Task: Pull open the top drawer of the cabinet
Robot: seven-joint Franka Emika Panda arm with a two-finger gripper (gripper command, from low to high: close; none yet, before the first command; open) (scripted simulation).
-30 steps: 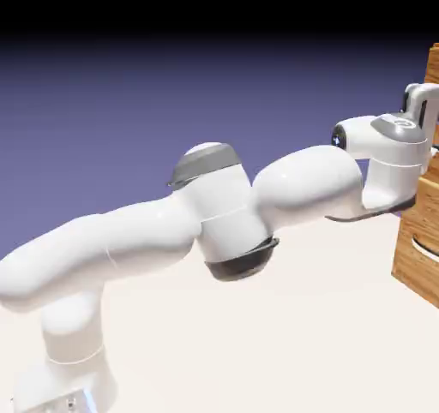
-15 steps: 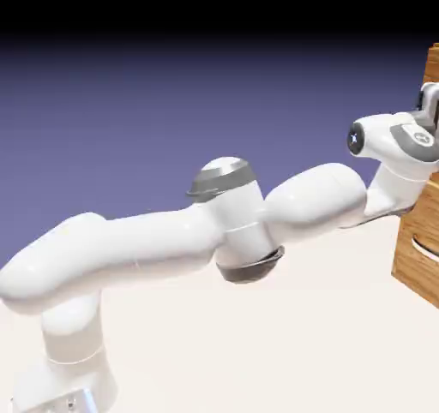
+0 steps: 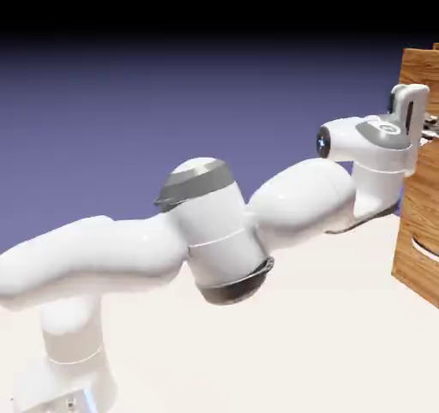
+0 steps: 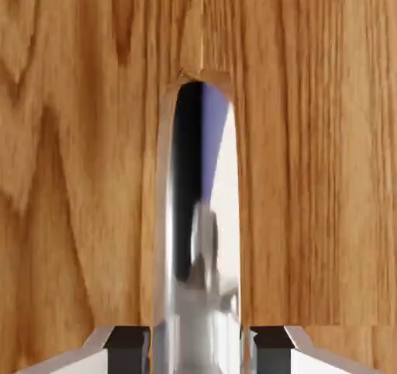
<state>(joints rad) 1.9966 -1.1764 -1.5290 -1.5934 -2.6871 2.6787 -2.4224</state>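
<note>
The cabinet (image 3: 418, 257) stands at the exterior view's right edge, orange-brown wood grain. Its top drawer (image 3: 418, 67) juts out to the left of the lower fronts. My gripper (image 3: 417, 122) is against that drawer's front, with its fingers hidden behind the white hand. In the hand view the top drawer's panel (image 4: 310, 132) fills the picture. A shiny pale metal handle (image 4: 198, 209) runs up the middle. My gripper (image 4: 198, 348) is shut on this handle, with a dark fingertip (image 4: 128, 341) on either side of it.
A lower drawer front with a pale curved handle (image 3: 423, 248) shows below my hand. The white arm stretches from the lower left across the pale table (image 3: 300, 343) to the cabinet.
My hand first pressed right toward the cabinet, then drew back to the left. The top drawer's front edge now stands further left than before.
</note>
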